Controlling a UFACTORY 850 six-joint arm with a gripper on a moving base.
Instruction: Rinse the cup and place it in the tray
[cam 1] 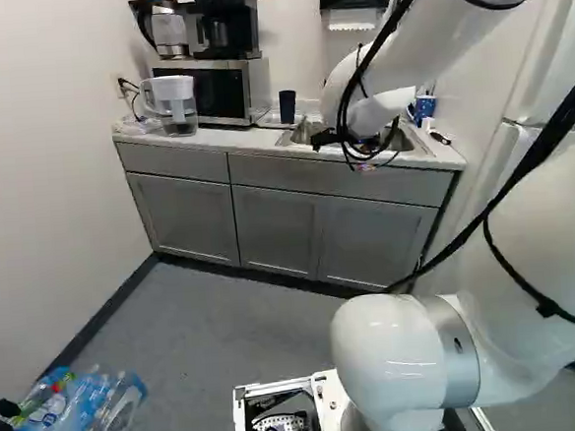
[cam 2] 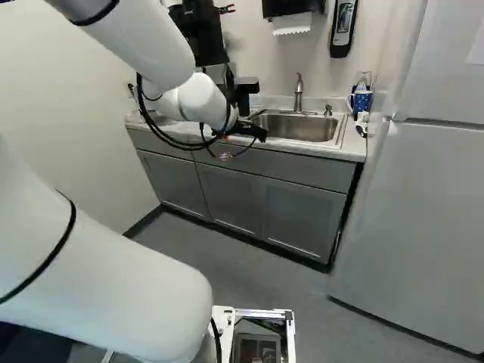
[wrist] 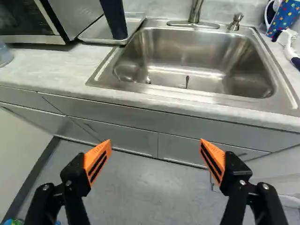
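Grey cabinets (cam 1: 182, 218) carry a pale desk (wrist: 42, 68) that runs from the white wall (cam 1: 49, 193) to the fridge (cam 2: 420, 227). On it the dark cup (wrist: 115, 21) stands in the tray (wrist: 96, 37), near the sink side. Beside the tray lies the sink (wrist: 187, 93), with a narrow strip of desk along its front; across it sit a spotted mug (wrist: 284, 21) and a brush (wrist: 287, 40). The fingers (cam 2: 255, 131) are spread wide, holding nothing, with open floor (cam 1: 245, 317) showing between them. Bottles (cam 1: 79, 413) by the wall bear print too small to read.
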